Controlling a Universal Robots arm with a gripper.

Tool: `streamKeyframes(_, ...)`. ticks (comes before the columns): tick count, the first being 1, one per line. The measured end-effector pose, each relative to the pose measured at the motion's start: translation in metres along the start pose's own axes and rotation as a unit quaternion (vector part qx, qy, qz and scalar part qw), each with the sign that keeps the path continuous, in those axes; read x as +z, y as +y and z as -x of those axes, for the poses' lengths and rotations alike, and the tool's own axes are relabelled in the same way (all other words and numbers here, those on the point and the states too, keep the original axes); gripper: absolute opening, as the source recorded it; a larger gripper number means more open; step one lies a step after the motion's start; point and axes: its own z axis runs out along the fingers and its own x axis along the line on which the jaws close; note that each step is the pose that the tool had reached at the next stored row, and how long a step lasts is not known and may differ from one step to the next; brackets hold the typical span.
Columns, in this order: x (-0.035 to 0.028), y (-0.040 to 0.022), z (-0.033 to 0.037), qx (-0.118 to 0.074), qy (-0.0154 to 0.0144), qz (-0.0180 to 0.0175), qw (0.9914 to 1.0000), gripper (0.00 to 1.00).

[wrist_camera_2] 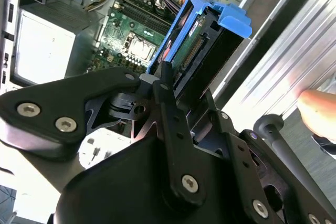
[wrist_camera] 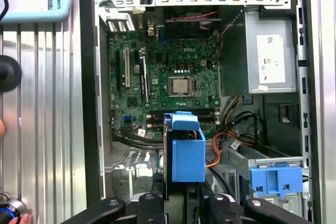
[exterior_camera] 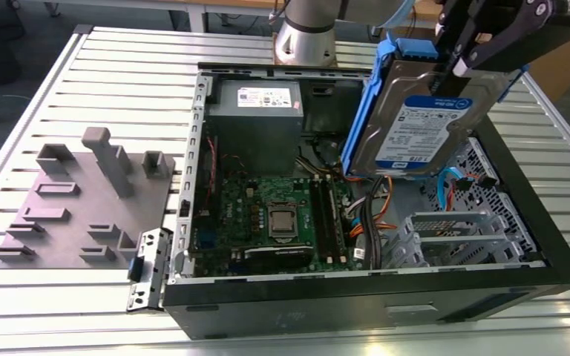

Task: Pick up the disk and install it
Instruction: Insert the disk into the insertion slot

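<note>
**Exterior view: disk held aloft over the open case, clamped by one end**

The gripper has its jaws closed on the upper end of the disk. The disk hangs almost upright, label facing the camera, above the side of the computer case that lies toward the exterior view's right. It touches nothing but the jaws. Its lower edge sits just above a tangle of orange and blue cables, with the metal drive cage a little further down.

In the second wrist view the fingers pinch the drive and its blue rails edge-on. In the first wrist view the blue end of the disk is over the gap between the motherboard and the cage.

The work looks part done: the disk is picked up but not yet seated.

Risks, as I judge them:
- The grip is on one end only, so the drive could swing or slip between the jaws if jolted.
- The loose cables lie right under it (an easy snag) and could get pinched or tip the drive off line.
- A tilted rail could catch on the cage's lip and jam.
- A person's hand rests on the table just outside the case, close to the arm.
</note>
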Motion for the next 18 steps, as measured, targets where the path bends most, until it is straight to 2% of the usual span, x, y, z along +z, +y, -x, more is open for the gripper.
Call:
streamKeyframes(9, 0.0017, -0.0004, -0.0122, 0.000, -0.0001, 0.0000, 1.00000, 0.35)
streamKeyframes(18, 0.0095, -0.0010, -0.0234, 0.000, 0.0000, 0.0000, 1.00000, 0.35)
